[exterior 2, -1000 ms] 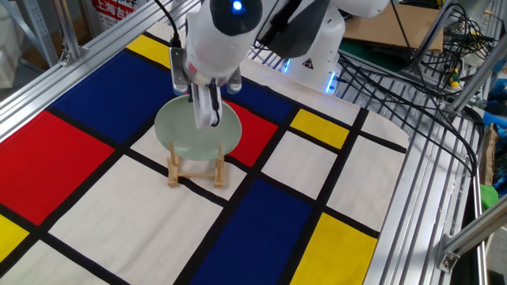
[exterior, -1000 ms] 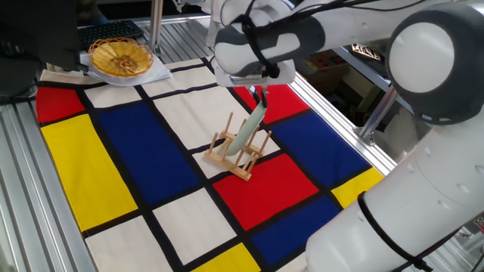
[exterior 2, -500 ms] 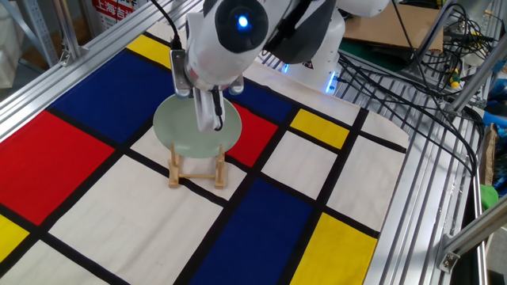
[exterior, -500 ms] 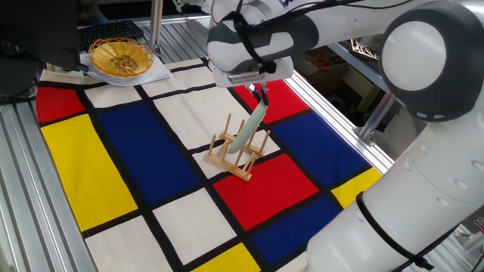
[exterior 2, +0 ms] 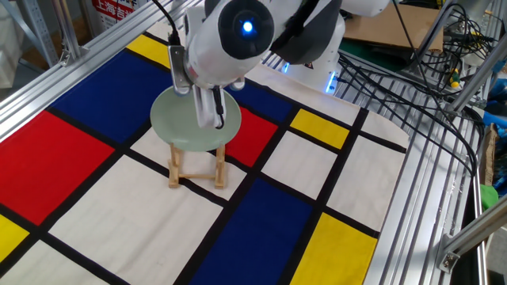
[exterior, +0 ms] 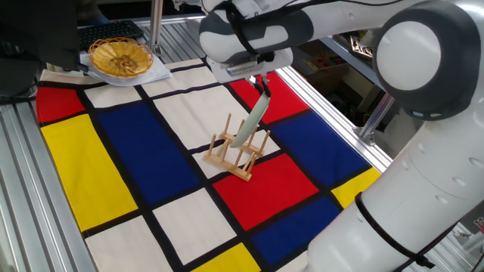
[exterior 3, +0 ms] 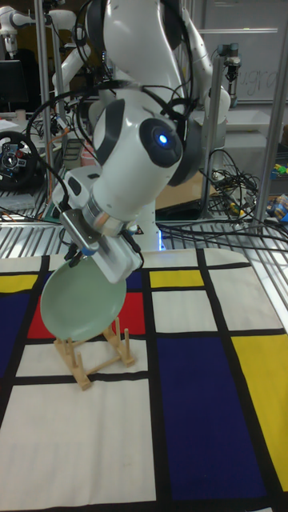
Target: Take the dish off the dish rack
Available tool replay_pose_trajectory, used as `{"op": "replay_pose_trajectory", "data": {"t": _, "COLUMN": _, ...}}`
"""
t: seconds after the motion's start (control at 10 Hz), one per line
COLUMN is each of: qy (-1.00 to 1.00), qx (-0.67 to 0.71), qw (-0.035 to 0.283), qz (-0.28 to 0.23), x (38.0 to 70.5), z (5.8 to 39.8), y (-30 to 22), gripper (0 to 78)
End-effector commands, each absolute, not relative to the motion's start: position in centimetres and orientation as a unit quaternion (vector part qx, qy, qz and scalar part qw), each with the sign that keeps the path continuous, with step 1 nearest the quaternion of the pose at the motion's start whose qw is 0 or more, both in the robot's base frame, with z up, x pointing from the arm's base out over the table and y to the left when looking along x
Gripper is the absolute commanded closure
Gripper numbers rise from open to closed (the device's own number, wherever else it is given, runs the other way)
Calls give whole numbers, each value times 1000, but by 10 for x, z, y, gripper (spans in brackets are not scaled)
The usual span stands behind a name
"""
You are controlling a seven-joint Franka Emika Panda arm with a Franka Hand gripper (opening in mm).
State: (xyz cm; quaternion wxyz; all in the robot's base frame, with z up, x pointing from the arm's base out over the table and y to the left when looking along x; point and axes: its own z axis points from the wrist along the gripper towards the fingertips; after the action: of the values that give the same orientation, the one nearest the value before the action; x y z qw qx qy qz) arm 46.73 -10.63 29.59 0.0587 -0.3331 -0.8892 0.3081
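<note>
Gripper (exterior 2: 210, 119) pinches narrow on the dish (exterior 2: 188, 123) at its twelve o'clock rim, fingers either side. The plate tilts above the dish rack (exterior 2: 196, 167), lower edge among the pegs; whether it touches the rails is unclear.

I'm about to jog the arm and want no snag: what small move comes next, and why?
Probably a short lift straight up along the pegs. The gripper is shut on the dish's upper rim, and in the tall view the dish's bottom edge sits low among the dish rack's upright pegs, so moving sideways now could drag the rack.
</note>
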Motion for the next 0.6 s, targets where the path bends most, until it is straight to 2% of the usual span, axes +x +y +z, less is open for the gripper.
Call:
{"op": "replay_pose_trajectory", "data": {"t": 0.1, "qy": -886, "qx": -322, "qw": 78, "qz": 323, "x": 472, "z": 321, "y": -105, "gripper": 764}}
{"op": "replay_pose_trajectory", "data": {"t": 0.4, "qy": -889, "qx": -309, "qw": 90, "qz": 326, "x": 471, "z": 339, "y": -99, "gripper": 764}}
{"op": "replay_pose_trajectory", "data": {"t": 0.6, "qy": -909, "qx": -290, "qw": 101, "qz": 281, "x": 469, "z": 348, "y": -93, "gripper": 764}}
